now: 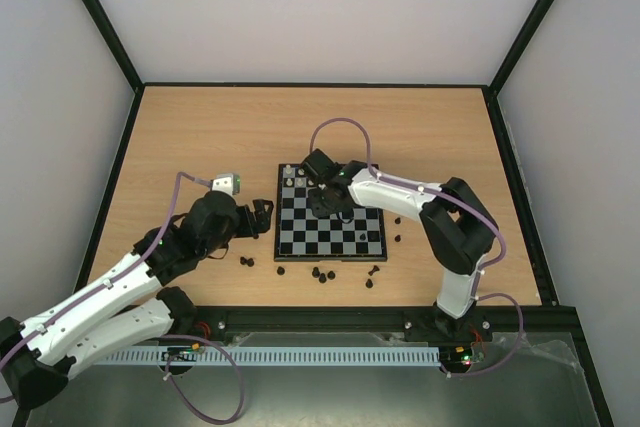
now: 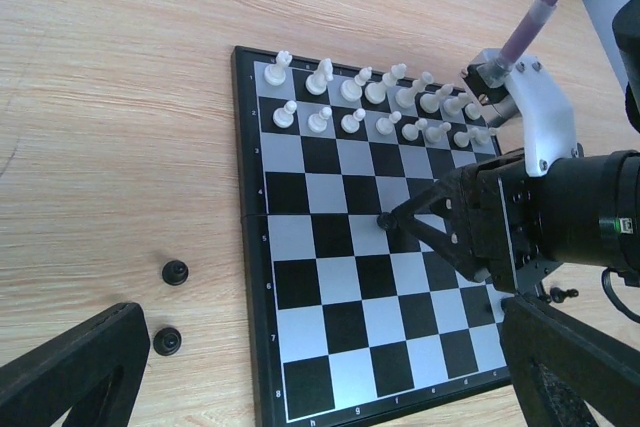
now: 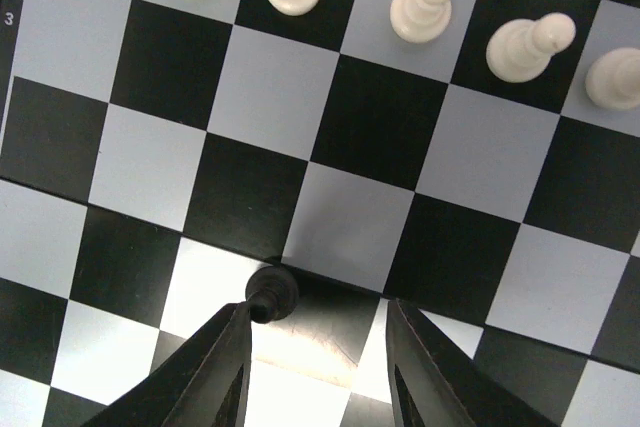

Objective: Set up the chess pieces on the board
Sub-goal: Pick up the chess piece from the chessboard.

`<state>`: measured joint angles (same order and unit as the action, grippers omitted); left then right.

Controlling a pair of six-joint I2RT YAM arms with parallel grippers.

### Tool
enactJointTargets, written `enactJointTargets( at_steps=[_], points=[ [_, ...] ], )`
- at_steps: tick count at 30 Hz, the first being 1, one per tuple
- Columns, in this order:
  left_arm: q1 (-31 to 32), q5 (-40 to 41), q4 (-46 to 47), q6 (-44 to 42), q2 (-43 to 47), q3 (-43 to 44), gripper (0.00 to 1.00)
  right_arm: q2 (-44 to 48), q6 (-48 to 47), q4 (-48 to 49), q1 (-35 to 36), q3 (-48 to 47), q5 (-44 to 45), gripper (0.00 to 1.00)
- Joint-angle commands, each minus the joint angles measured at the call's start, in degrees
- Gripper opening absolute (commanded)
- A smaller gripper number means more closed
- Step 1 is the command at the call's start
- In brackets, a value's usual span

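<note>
Board: the small square black-and-grey checked chessboard is lying on the light wooden table.
White pieces: small white figurines are standing in two rows at its far edge.
Black pieces: small black figurines are sitting on the table before the board.

board partly behind right tool

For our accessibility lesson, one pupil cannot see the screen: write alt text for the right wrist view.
The open right claw is poised over a chessboard, a black pawn beside one finger. White pawns line the top edge.
</note>
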<state>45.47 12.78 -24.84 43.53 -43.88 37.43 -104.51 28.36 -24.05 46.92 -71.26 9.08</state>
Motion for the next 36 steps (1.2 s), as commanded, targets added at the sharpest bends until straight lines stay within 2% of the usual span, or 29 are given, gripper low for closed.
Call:
enactJointTargets(
  at_steps=[1, 14, 20, 26, 29, 32, 36],
  points=[
    [0.32, 1.28, -1.07, 0.43, 0.53, -0.47, 0.99, -2.18, -0.94, -1.76, 0.33, -2.03, -0.64, 0.38],
    [0.32, 1.38, -0.92, 0.59, 0.66, -0.97, 1.00, -2.64, -1.09, -1.87, 0.57, -2.90, -0.64, 0.36],
    [0.32, 1.55, -1.44, 0.68, 1.20, -1.04, 0.99, -4.14, -1.37, -1.60, 0.67, -3.70, -0.82, 0.17],
    [0.26, 1.42, -1.61, 0.87, 1.70, -1.19, 0.99, -5.25, -1.55, -1.43, 0.66, -3.73, -0.72, 0.15],
    [0.30, 1.30, -1.61, 0.94, 1.78, -1.22, 0.99, -5.34, -1.55, -1.48, 0.66, -3.56, -0.49, 0.08],
    [0.32, 1.29, -1.62, 0.94, 1.80, -1.26, 0.99, -4.00, -1.30, -1.92, 0.82, -2.83, 0.28, 0.04],
    [0.31, 1.20, -1.40, 0.91, 1.68, -1.38, 0.99, 0.79, -0.54, -2.83, 1.78, 0.21, 2.11, 0.03]
  ],
)
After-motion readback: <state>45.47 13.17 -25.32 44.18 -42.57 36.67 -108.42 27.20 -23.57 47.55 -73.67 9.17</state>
